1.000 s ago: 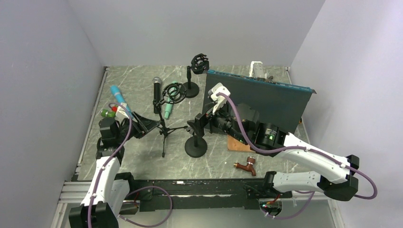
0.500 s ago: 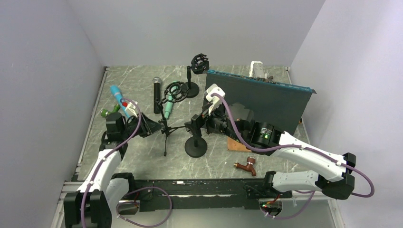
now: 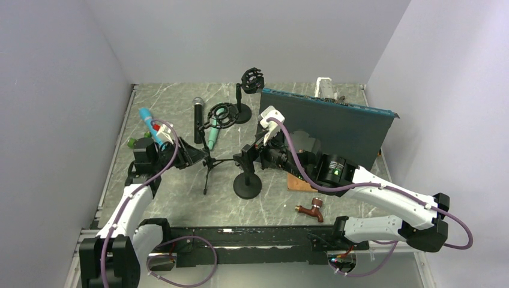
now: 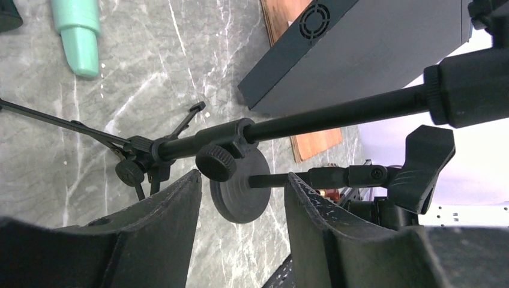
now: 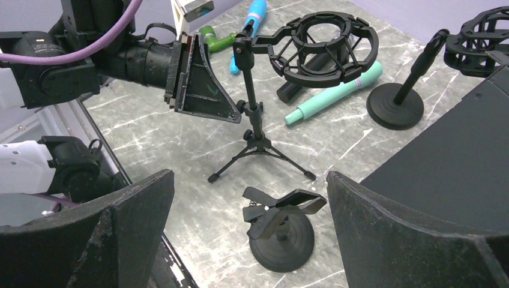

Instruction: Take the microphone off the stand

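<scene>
two left fingers [image 4: 161,235] apart, level beside stand [image 4: 231,133]

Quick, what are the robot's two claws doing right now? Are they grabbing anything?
Left gripper: open, holding nothing, fingers close to the tripod stand.
Right gripper: open wide, holding nothing.

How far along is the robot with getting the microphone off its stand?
Possibly mostly done: the shock mount on the tripod stand looks empty, and the teal microphone lies on the table behind it. In hand: the left gripper is open beside the tripod's pole, gripping nothing; the right gripper hangs open over the clip stand. Left: nothing obvious, though I cannot be sure.
</scene>
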{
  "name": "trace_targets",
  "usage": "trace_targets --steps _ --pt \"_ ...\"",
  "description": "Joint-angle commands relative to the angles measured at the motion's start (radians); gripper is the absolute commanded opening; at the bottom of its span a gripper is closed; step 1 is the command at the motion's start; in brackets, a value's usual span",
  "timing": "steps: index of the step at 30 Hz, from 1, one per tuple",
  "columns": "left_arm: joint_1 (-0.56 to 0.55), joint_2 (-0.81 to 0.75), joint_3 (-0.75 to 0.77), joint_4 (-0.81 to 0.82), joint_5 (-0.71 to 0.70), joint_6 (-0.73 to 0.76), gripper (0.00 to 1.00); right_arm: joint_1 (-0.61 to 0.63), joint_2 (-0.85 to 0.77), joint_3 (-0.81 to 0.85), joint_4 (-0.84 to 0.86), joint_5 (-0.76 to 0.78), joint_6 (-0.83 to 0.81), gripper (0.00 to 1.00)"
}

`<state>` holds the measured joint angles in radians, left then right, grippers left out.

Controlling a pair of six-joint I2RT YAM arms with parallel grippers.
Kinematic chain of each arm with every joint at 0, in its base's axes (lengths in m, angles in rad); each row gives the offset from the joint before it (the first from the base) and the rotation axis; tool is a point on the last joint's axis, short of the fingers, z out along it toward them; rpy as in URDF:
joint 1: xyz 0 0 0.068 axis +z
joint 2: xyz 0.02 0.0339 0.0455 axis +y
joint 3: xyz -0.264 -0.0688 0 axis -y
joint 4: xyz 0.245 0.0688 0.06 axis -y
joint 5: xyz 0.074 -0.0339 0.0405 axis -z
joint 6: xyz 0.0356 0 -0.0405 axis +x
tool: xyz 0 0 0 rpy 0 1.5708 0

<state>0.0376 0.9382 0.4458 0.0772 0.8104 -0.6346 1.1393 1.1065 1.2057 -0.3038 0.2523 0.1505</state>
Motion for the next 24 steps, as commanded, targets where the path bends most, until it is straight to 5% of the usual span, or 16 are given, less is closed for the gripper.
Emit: trace_targets --steps 1,11,16,23,24 --pt "-0.001 -0.003 0.055 -0.007 -0.028 0.047 0.57 -0.002 -0.021 0.039 0.033 0.006 0.009 1.0" --pt "-0.002 0.072 0.065 0.067 0.032 0.021 0.39 -0.003 -0.016 0.049 0.029 0.003 0.007 1.0" --pt "-0.002 0.083 0.057 0.068 0.036 0.004 0.0 -0.003 -0.015 0.048 0.029 0.004 0.006 1.0" --pt "0.004 0.101 0.025 0.135 0.071 -0.056 0.01 -0.001 -0.011 0.053 0.029 0.001 0.004 1.0" --pt "0.005 0.098 0.024 0.133 0.071 -0.053 0.08 -0.002 -0.012 0.052 0.029 0.002 0.004 1.0"
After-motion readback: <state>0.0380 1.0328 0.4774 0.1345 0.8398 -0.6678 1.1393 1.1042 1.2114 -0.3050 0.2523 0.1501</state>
